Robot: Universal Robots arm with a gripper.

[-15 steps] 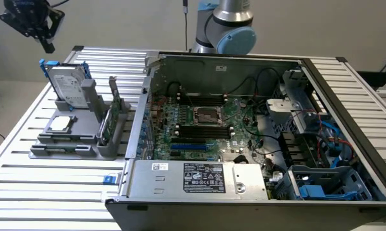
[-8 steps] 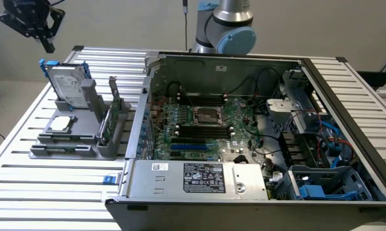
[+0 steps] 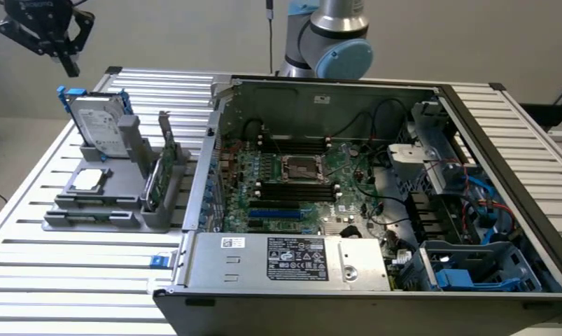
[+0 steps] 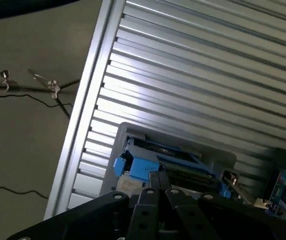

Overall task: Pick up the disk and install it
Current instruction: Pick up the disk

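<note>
Pincer (image 3: pixel 68 66) closed, empty, high abv disk (image 3: pixel 99 122)

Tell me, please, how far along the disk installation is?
Done: nothing yet. The disk stands upright in its grey holder, outside the open case. In hand: the gripper hangs above the disk with its fingers shut, holding nothing. Left: the whole pick-up and the install in the case.
</note>
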